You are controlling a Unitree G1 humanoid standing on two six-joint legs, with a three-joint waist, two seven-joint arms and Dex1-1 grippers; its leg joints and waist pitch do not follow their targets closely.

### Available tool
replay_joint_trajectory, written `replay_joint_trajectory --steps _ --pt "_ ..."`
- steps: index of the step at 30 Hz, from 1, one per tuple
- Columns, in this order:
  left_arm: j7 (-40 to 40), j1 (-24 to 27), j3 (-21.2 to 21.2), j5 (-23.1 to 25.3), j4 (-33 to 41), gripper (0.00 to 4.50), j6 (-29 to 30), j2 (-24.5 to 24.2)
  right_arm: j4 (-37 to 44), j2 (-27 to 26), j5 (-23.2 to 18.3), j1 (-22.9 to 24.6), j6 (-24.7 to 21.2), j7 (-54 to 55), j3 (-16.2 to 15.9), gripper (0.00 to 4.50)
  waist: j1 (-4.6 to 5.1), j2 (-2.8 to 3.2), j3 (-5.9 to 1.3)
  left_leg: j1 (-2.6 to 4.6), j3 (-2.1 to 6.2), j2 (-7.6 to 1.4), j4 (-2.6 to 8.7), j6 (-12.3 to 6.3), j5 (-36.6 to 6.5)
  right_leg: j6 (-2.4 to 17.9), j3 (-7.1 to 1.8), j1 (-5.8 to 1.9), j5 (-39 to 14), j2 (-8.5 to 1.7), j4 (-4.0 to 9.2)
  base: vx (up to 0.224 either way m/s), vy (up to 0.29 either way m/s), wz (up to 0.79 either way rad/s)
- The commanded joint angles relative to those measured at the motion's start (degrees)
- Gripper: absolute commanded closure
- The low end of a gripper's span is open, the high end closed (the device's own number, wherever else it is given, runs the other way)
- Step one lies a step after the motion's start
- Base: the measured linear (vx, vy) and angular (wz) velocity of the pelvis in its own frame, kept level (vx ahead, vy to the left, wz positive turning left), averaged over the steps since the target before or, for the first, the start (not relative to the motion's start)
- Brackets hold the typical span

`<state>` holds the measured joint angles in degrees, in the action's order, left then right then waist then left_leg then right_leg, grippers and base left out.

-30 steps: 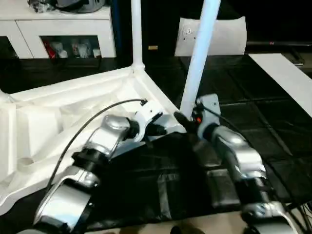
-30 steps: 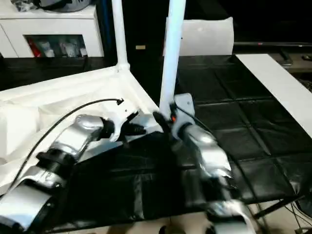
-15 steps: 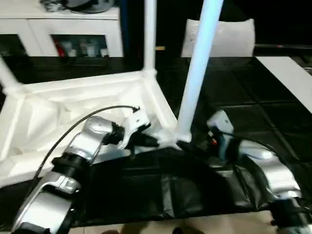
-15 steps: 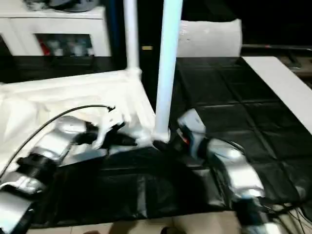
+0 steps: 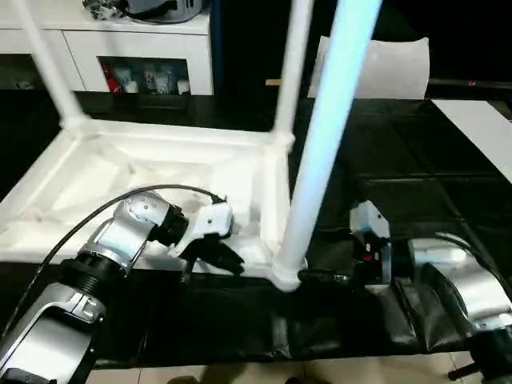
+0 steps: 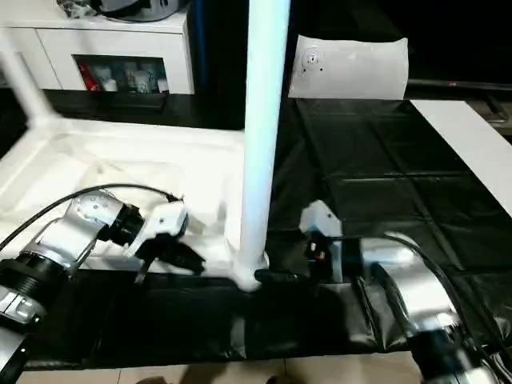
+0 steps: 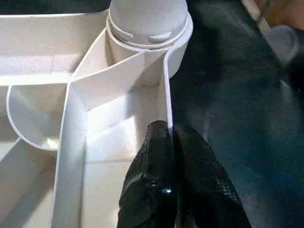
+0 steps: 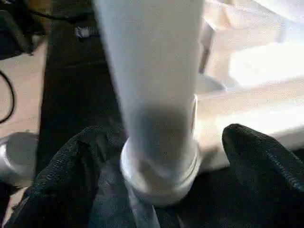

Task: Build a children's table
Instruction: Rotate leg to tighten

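The children's table (image 5: 152,172) lies upside down on the black work surface, ribbed underside up. Three white legs stand in its corner sockets: the near leg (image 5: 320,160), one at the far right (image 5: 292,72) and one at the far left (image 5: 48,64). My left gripper (image 5: 212,256) is shut on the thin rim wall (image 7: 166,95) just beside the near corner socket (image 7: 147,28). My right gripper (image 8: 161,142) is open, with a finger (image 8: 71,161) on each side of the near leg's base (image 8: 159,156) and apart from it.
A white cabinet (image 5: 120,48) with shelves stands behind the table. A white pad (image 5: 376,68) leans at the back right, and a white board (image 5: 480,128) lies along the right. The black-covered surface (image 5: 416,184) stretches to the right of the table.
The table has been turned, bringing a third leg into sight. My right arm has dropped lower and its fingers now flank the near leg's base. The left gripper keeps its grip on the rim.
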<state>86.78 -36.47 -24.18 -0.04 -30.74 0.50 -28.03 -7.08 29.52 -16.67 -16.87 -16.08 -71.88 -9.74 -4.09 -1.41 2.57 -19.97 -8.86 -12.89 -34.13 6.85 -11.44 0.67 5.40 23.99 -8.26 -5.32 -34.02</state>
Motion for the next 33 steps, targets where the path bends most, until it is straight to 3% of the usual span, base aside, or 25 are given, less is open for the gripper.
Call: replay_joint_trajectory --steps 1,9,22,28,33 --pt "2.94 -0.23 -1.96 0.61 2.56 4.5 -2.41 0.71 -0.62 0.28 -0.8 -0.93 -0.32 -1.79 -1.03 0.69 0.19 -0.23 -3.42 0.06 -1.11 -0.05 4.21 -2.92 -13.67 8.33 -2.31 -3.24 -24.67 -2.27 4.63 0.0 0.0 0.0" --pt "2.61 -0.54 -2.46 1.29 2.59 4.5 -3.8 0.93 -2.42 -0.12 -0.67 -2.74 -0.97 -4.66 -3.21 1.3 -0.53 -0.3 -3.58 -0.17 -1.11 -0.16 4.26 -2.66 -11.67 8.98 -2.36 -3.46 -21.07 -2.18 4.06 0.0 0.0 0.0" --pt "3.1 -0.13 -2.56 1.34 2.77 4.5 -4.36 -0.37 -2.92 0.18 -2.41 -4.04 -4.46 -8.68 -5.05 2.41 -0.61 -0.45 -3.59 -0.21 -1.13 -0.12 4.23 -2.46 -11.29 8.75 -2.35 -3.52 -21.58 -2.16 3.99 0.0 0.0 0.0" --pt "3.61 0.68 -1.19 -1.43 3.83 4.5 -0.46 0.43 -1.76 -0.51 -3.8 -3.55 -6.27 -8.18 -4.42 2.46 -0.57 -0.13 -3.65 -0.19 -1.14 -0.14 4.24 -2.19 -11.26 9.51 -2.37 -3.6 -19.97 -2.14 3.85 0.0 0.0 0.0" --pt "-3.07 -0.3 0.27 -0.67 1.86 4.5 4.74 3.14 2.59 -4.1 -3.45 -1.66 -9.0 0.76 -2.9 2.47 -0.5 0.04 -3.44 -0.01 -1.2 0.06 4.26 -1.55 -12.09 9.2 -2.38 -3.4 -20.73 -1.97 4.14 0.0 0.0 0.0"
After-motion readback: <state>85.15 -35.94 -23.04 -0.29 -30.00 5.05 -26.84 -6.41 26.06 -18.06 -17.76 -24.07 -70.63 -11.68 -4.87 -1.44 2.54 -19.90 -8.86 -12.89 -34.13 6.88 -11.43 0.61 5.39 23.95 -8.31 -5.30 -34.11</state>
